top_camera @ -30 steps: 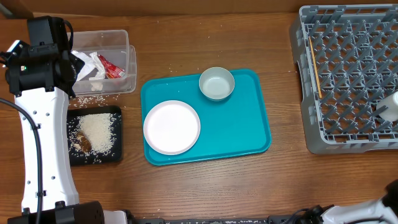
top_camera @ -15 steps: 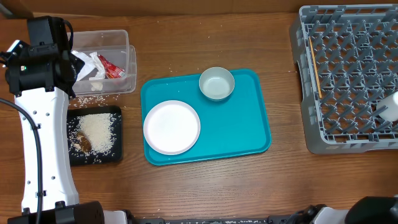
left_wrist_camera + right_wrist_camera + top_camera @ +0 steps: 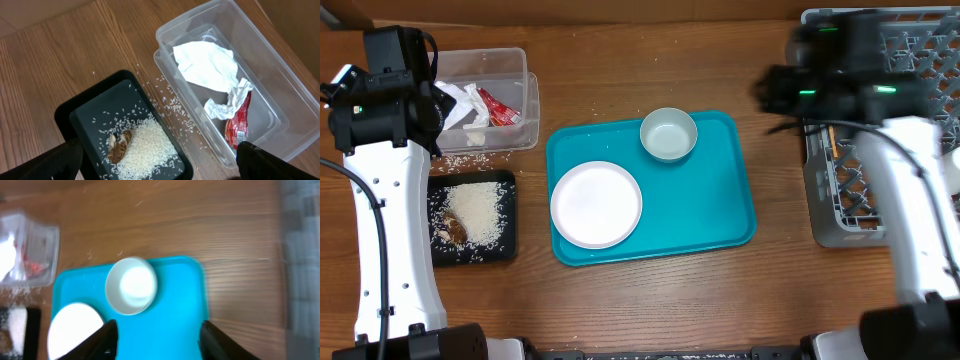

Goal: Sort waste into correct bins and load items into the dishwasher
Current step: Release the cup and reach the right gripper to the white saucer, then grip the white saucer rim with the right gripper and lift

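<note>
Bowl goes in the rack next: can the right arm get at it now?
Probably yes: the right gripper is open and empty, and the bowl stands beside a white plate on the teal tray, nothing covering it.

Even bright light, soft shadows; right wrist view motion-blurred (right arm (image 3: 842,78) smeared overhead); left sharp.

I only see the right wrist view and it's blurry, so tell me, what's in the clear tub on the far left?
Observer: A crumpled napkin and a red wrapper lie in the tub.
Operator: And the black tray?
Observer: A pile of rice with a brown scrap at its edge.
Operator: What's the left hand doing?
Observer: It hovers open above tub and tray, holding nothing.
</note>
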